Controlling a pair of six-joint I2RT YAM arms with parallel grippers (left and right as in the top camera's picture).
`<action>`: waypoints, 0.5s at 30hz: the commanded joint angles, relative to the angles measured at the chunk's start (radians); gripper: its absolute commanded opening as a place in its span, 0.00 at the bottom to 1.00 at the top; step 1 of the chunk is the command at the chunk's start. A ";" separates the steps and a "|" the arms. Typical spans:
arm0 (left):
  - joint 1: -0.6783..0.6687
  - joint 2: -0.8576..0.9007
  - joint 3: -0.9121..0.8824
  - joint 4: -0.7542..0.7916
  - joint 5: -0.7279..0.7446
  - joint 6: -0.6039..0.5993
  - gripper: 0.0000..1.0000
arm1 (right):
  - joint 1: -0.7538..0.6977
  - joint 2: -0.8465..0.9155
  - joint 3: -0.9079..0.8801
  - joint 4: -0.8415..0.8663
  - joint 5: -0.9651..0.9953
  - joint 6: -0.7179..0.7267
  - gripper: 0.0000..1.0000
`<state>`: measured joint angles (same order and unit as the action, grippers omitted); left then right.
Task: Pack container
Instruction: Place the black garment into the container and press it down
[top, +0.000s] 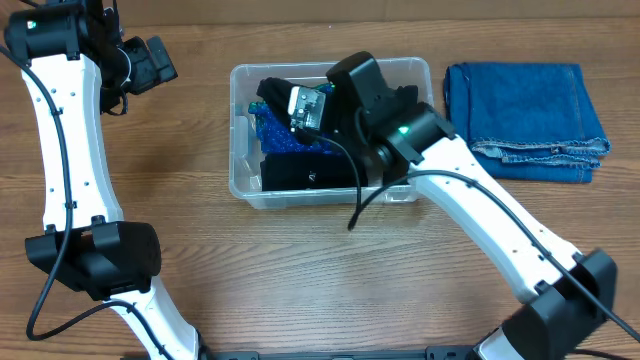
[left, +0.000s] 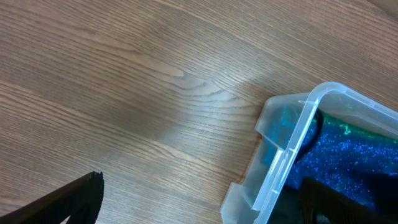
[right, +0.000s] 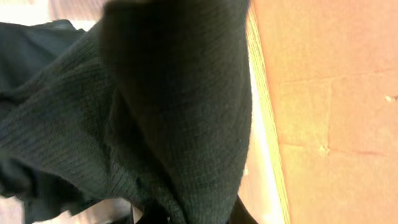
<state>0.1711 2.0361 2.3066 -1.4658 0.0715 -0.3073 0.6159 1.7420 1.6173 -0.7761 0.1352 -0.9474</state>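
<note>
The clear plastic container stands mid-table and holds black clothes and a sparkly blue garment. My right gripper hangs over the container's middle. In the right wrist view it is shut on a black knit garment that fills most of the frame. My left gripper is off the container's far-left corner, above bare table. In the left wrist view it is open and empty, with the container's corner and the blue garment beside its right finger.
Folded blue jeans lie on the table to the right of the container. The table is wooden. The right arm reaches in from the front right across the container's near-right corner.
</note>
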 joint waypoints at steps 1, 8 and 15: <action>0.003 -0.002 0.019 0.003 -0.001 0.008 1.00 | 0.002 -0.003 0.033 0.053 0.006 -0.030 0.04; 0.003 -0.002 0.019 0.003 0.000 0.008 1.00 | 0.034 0.004 0.032 -0.067 -0.109 -0.018 0.11; 0.003 -0.002 0.019 0.003 0.000 0.008 1.00 | 0.168 0.004 0.032 -0.159 -0.167 0.089 1.00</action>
<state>0.1711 2.0361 2.3066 -1.4662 0.0715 -0.3073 0.7311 1.7557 1.6176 -0.9222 0.0025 -0.9089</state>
